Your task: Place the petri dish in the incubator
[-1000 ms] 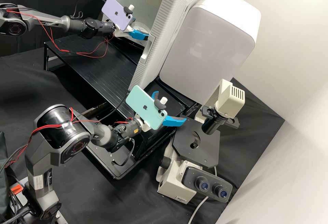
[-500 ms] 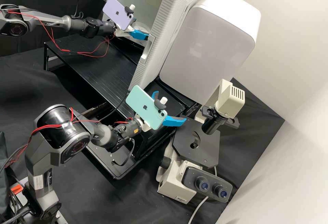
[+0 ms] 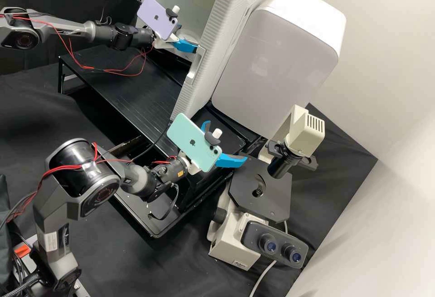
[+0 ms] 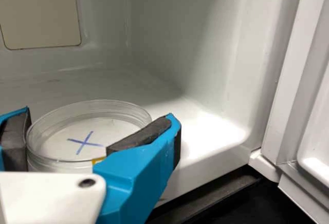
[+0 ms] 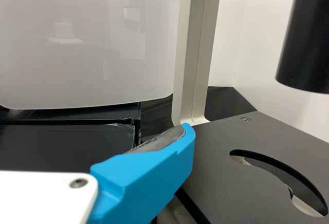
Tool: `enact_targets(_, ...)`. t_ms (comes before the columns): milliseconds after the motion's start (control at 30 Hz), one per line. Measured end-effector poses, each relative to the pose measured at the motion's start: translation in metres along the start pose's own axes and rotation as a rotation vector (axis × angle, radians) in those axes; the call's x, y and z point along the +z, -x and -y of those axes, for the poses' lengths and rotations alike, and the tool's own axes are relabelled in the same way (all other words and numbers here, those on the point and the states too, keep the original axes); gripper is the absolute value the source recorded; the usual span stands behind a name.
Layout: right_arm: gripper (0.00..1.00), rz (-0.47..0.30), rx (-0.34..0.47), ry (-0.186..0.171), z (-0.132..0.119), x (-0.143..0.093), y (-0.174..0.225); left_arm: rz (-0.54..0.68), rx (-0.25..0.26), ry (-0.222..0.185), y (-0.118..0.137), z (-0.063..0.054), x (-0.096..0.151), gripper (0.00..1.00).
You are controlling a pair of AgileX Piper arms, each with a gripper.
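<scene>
A clear petri dish (image 4: pixel 87 142) with a blue X on its lid sits between the blue fingers of my left gripper (image 4: pixel 97 118), which is shut on it. Dish and fingers are inside the white incubator (image 4: pixel 205 70), low over its floor near the front opening. In the high view the left gripper (image 3: pixel 186 45) is at the incubator's open door (image 3: pixel 217 38). My right gripper (image 3: pixel 229 149) stands open and holds nothing, low beside the microscope stage (image 5: pixel 257 152); one of its fingers (image 5: pixel 164 149) shows in the right wrist view.
A second white cabinet (image 3: pixel 276 61) stands right of the incubator. A microscope (image 3: pixel 258 206) with a black stage and eyepieces is at the front right. A black ribbed shelf (image 3: pixel 136 93) runs under both arms. Red cables hang from the arms.
My left arm has edged slightly further toward the incubator with the dish. The right arm has stayed still.
</scene>
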Motion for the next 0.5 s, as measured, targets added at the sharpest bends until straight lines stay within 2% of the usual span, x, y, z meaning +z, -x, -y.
enact_targets(33,1.00,0.000,0.000,0.000,0.000,0.000,0.000,-0.001,-0.002,-0.001,-0.001,0.001,0.000,0.00)
enact_targets(100,1.00,0.000,0.000,0.000,0.000,0.000,0.000,-0.002,-0.002,-0.012,-0.002,0.002,-0.001,0.00)
enact_targets(133,1.00,0.000,0.000,0.000,0.000,0.000,0.000,0.000,0.000,-0.010,-0.002,0.001,-0.001,1.00)
enact_targets(500,1.00,0.000,0.000,0.000,0.000,0.000,0.000,0.009,0.011,0.000,-0.012,0.002,-0.006,1.00)
